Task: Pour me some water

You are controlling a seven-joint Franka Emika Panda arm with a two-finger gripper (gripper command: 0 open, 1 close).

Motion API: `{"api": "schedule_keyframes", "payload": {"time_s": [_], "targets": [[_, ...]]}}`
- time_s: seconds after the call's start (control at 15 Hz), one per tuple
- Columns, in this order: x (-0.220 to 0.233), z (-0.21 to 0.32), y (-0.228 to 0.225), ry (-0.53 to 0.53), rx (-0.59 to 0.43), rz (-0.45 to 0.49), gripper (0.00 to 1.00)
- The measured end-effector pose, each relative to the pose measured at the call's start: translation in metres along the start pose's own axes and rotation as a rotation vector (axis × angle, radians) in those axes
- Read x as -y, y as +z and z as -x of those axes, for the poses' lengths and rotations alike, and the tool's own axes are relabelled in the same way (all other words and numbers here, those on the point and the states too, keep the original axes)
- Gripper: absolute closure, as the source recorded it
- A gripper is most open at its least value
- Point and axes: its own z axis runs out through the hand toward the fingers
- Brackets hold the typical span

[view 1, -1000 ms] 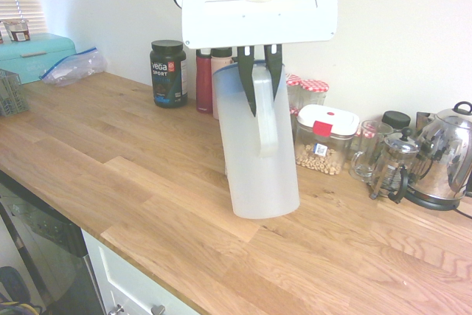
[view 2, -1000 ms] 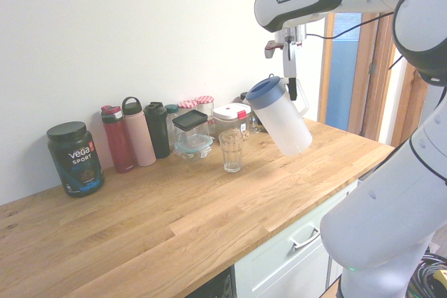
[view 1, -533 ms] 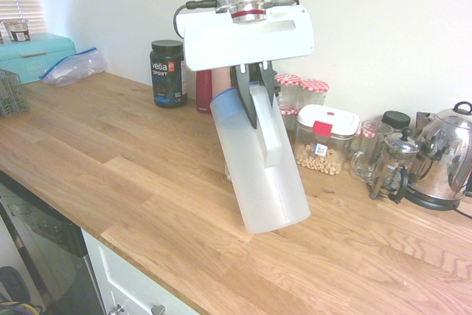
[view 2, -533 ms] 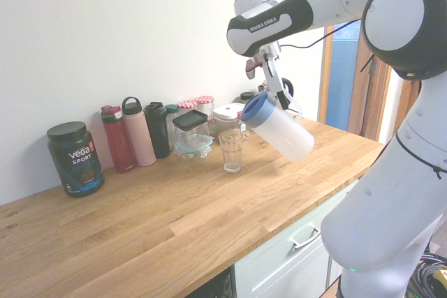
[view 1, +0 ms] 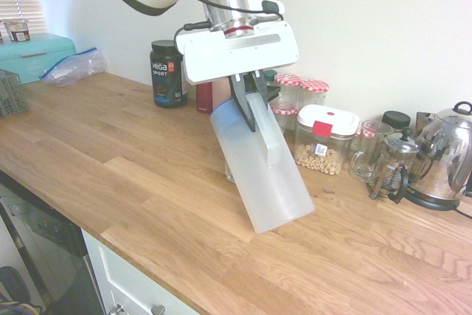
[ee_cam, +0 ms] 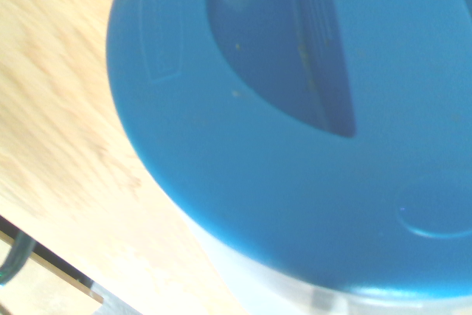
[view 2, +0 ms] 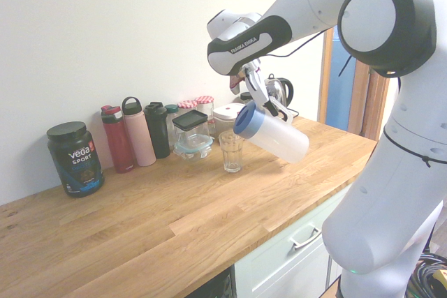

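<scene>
The claw (view 1: pixel 252 101) is clamped shut on the jug's (view 2: pixel 274 132) side handle, tilting its blue lid (view 2: pixel 248 121) toward the drinking glass (view 2: pixel 230 151) at its seven o'clock, apparently to start pouring.

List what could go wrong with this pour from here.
1. The jug is tipped steeply with its blue lid right at the rim of the small glass; water could overshoot onto the worktop.
2. The gripper holds the jug only by its handle, so the jug might swing or slip.
3. The lid could nudge the light glass over.
</scene>
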Motion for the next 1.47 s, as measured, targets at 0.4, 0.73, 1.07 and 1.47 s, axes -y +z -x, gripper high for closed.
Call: {"api": "schedule_keyframes", "payload": {"time_s": [0.4, 0.73, 1.07, 1.47], "targets": [[-0.006, -0.012, -0.004, 0.003, 0.019, 0.027, 1.00], [-0.033, 0.010, -0.027, 0.095, -0.057, -0.103, 1.00], [-0.071, 0.104, -0.031, 0.270, -0.141, -0.329, 1.00], [-0.046, 0.176, -0.014, 0.523, -0.190, -0.526, 1.00]]}}
